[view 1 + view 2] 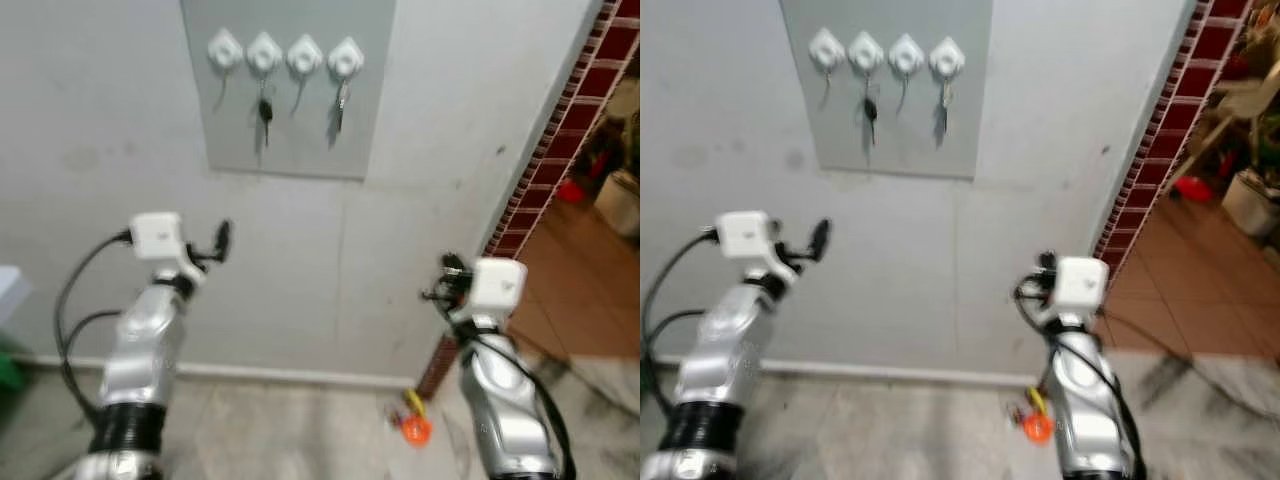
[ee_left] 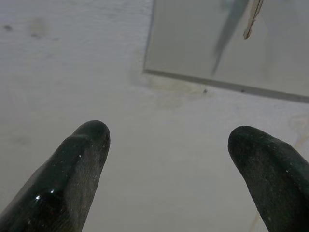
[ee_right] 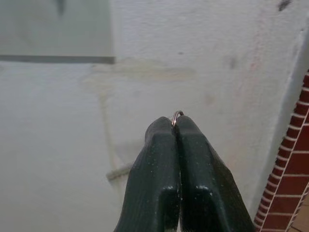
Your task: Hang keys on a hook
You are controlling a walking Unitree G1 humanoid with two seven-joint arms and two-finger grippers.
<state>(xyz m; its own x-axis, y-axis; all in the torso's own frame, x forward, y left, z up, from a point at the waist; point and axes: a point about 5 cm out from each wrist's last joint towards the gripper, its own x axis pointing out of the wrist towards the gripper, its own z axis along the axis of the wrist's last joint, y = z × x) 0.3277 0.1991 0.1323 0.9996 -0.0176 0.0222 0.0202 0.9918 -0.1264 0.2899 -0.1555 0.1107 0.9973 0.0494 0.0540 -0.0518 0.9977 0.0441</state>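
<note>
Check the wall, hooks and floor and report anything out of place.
A small orange and yellow object lies on the floor by the skirting, near the brick-edged corner; it looks dropped. On the grey panel, two of the four white hooks already hold keys. Nothing looks damaged.

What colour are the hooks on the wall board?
White hooks on a grey board; clearest in the left eye view.
</note>
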